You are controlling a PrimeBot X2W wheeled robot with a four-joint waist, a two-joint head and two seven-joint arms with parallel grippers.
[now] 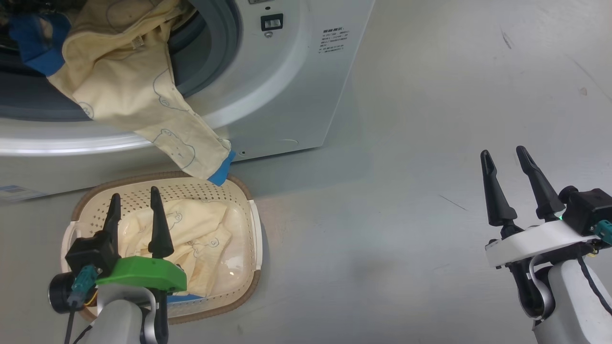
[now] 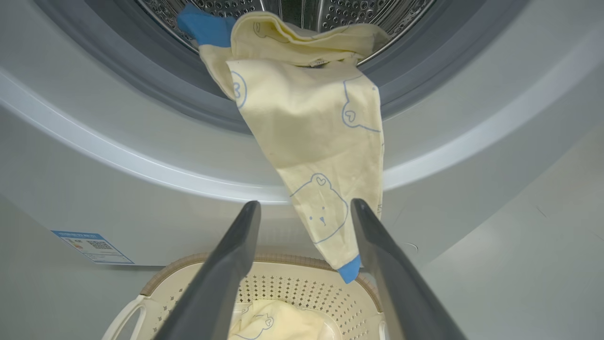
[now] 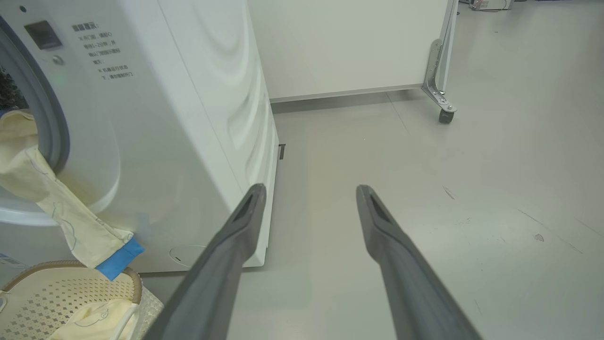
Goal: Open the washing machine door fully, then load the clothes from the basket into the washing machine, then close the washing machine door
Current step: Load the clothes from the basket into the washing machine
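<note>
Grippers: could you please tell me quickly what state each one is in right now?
Left gripper: open, holding nothing.
Right gripper: open, holding nothing.

- Washing machine (image 1: 296, 95): white casing, smooth, soft sheen.
- Drum (image 2: 330, 12): bright perforated steel, polished.
- Seal (image 2: 155, 89): grey rubber, matt.
- Label sticker (image 2: 92, 245): printed paper, smooth.
- Clothes (image 1: 124, 86): soft cream cloth, matt, creased, with blue trim.
- Basket (image 1: 191, 190): cream perforated plastic, slight gloss, brown woven-look rim.
- Floor (image 1: 430, 119): grey, smooth, faintly reflective, scuffed.
- Left gripper (image 1: 134, 192): matt dark plastic fingers (image 1: 158, 229), green plastic mount.
- Right gripper (image 1: 503, 151): matching fingers, white plastic mount.
</note>
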